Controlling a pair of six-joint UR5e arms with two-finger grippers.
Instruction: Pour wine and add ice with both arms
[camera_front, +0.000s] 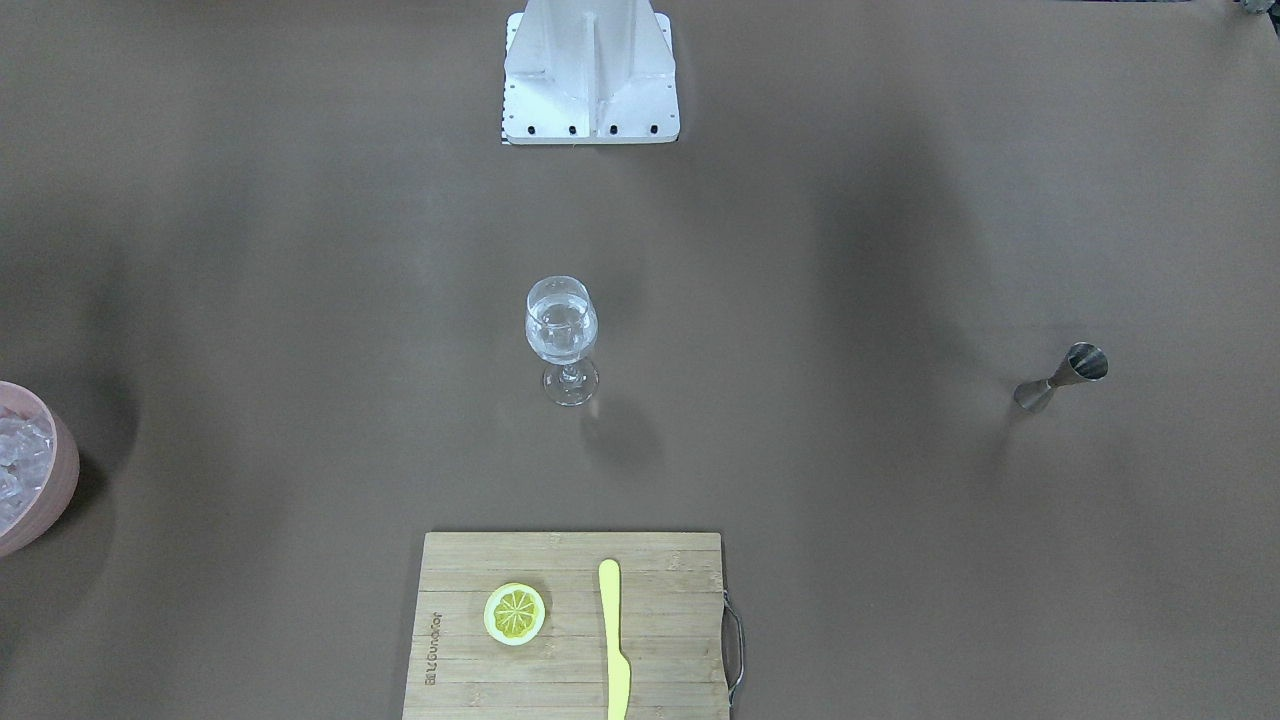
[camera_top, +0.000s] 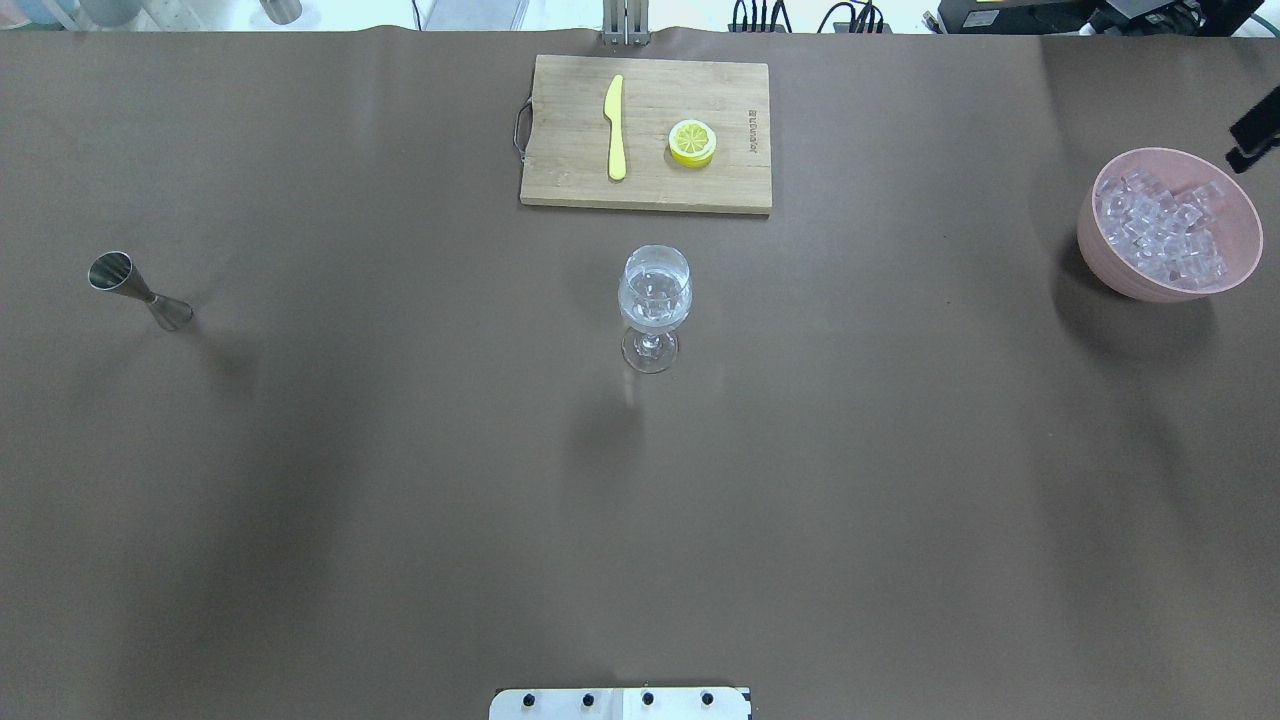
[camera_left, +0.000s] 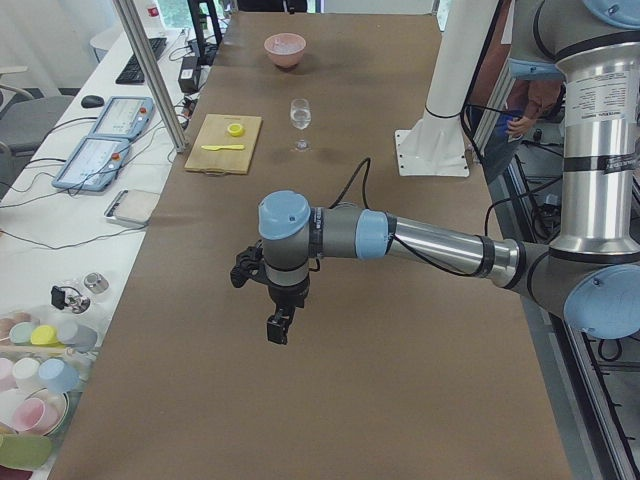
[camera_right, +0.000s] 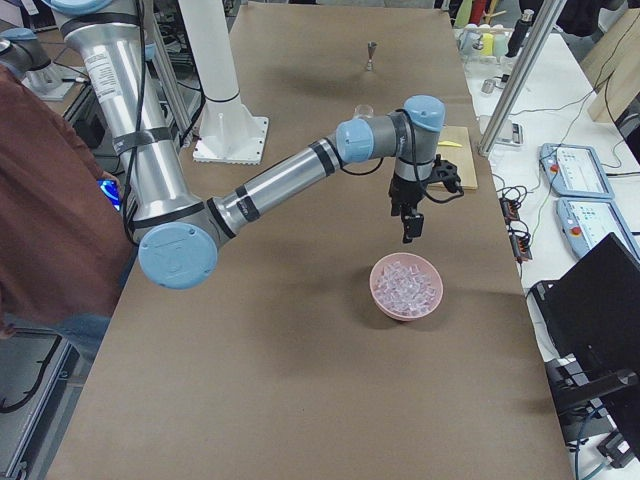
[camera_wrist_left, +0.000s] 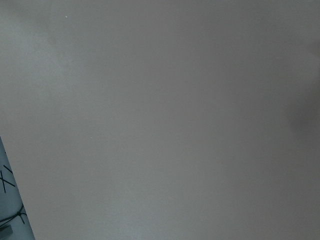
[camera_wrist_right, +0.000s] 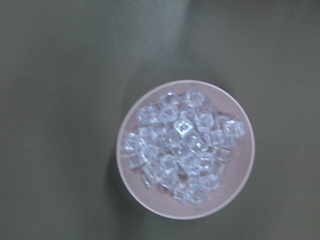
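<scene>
A clear stemmed glass (camera_top: 655, 295) stands at the table's middle with clear wine (camera_front: 561, 335) in its bowl. Ice (camera_top: 1165, 235) fills a pink bowl (camera_top: 1110, 270) at the right end, and the right wrist view looks straight down on the ice (camera_wrist_right: 182, 145). My right arm's gripper (camera_right: 412, 222) hangs above the table just beyond the bowl (camera_right: 385, 300); only a black tip (camera_top: 1255, 135) shows overhead, and I cannot tell its state. My left gripper (camera_left: 277, 328) hangs over bare table at the left end; I cannot tell its state. A steel jigger (camera_top: 130, 285) stands upright on the left.
A wooden cutting board (camera_top: 560, 170) at the far middle holds a yellow knife (camera_top: 615, 130) and a lemon slice (camera_top: 692, 142). The white pedestal (camera_front: 590, 75) stands at the robot's edge. The left wrist view shows mostly brown table cover (camera_wrist_left: 160, 110).
</scene>
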